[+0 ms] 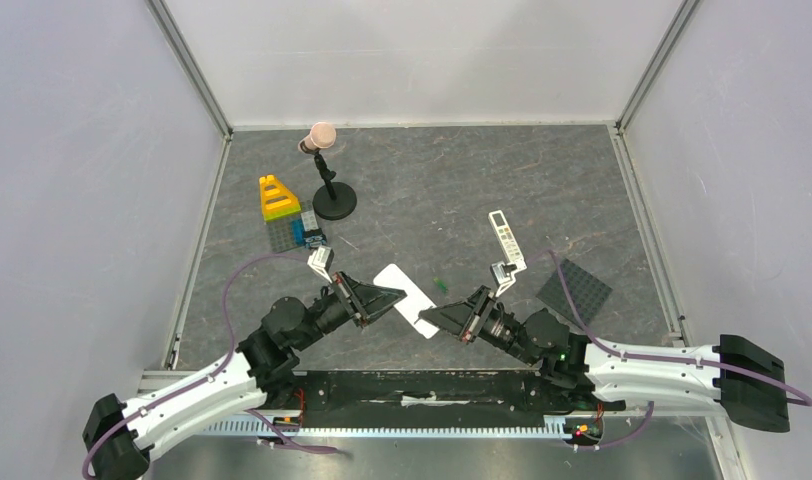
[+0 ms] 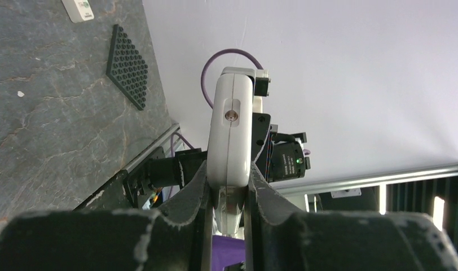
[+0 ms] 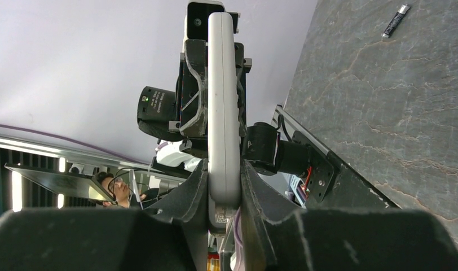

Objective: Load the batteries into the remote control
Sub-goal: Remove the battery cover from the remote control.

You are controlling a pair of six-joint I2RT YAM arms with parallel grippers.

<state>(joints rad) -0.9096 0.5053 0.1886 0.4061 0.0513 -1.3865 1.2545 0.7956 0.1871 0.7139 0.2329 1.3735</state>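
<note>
Top external view: both arms meet mid-surface (image 1: 462,190) with the remote control (image 1: 410,300) pinched between them. The left tool (image 1: 392,296) is clenched on the remote's 10 o'clock end and the right tool (image 1: 430,318) on its 4 o'clock end. Both wrist views agree: pads tight on the flat faces, the remote edge-on and seemingly raised clear. I can't see the battery compartment from here. To do this step well, I'd say one tool should hold firm while the other lets go gently, so the back comes round without twisting the casing. A green battery (image 1: 439,284) lies loose at 12 o'clock from the right tool, close by. A dark battery (image 3: 395,21) lies well apart from the right tool, at 1 o'clock in its wrist view.
</note>
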